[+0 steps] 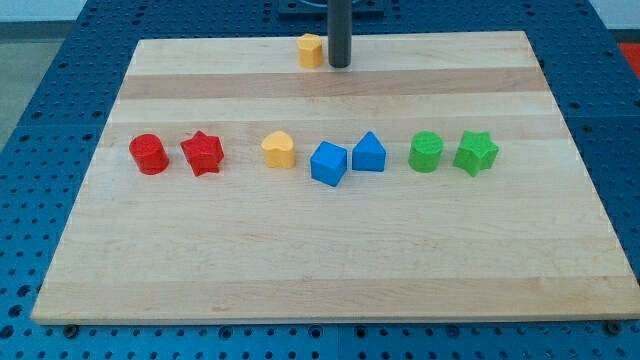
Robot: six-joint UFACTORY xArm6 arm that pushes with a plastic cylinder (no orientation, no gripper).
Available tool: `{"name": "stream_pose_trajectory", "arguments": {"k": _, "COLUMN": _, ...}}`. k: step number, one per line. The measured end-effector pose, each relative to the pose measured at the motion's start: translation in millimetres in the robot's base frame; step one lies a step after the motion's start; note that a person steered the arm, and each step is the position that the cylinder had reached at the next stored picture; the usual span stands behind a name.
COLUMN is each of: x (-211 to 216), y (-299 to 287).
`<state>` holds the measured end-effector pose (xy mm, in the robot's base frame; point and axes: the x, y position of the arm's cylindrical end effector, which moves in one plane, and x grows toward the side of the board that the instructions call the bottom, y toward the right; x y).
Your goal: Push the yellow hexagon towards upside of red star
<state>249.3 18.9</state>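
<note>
The yellow hexagon [310, 49] sits near the top edge of the wooden board [330, 250], a little left of centre. My tip [340, 66] is just to the right of the hexagon, touching or almost touching its right side. The red star [202, 153] lies in the middle row at the view's left, well below and left of the hexagon.
A row of blocks crosses the board: a red cylinder [149, 154] left of the star, a yellow heart-like block [279, 150], a blue cube [328, 164], a blue triangular block [368, 152], a green cylinder [426, 152] and a green star [476, 152].
</note>
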Motion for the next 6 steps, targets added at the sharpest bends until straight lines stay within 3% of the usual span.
{"name": "stream_pose_trajectory", "arguments": {"k": 2, "x": -13, "y": 7}}
{"name": "stream_pose_trajectory", "arguments": {"k": 6, "x": -13, "y": -154}}
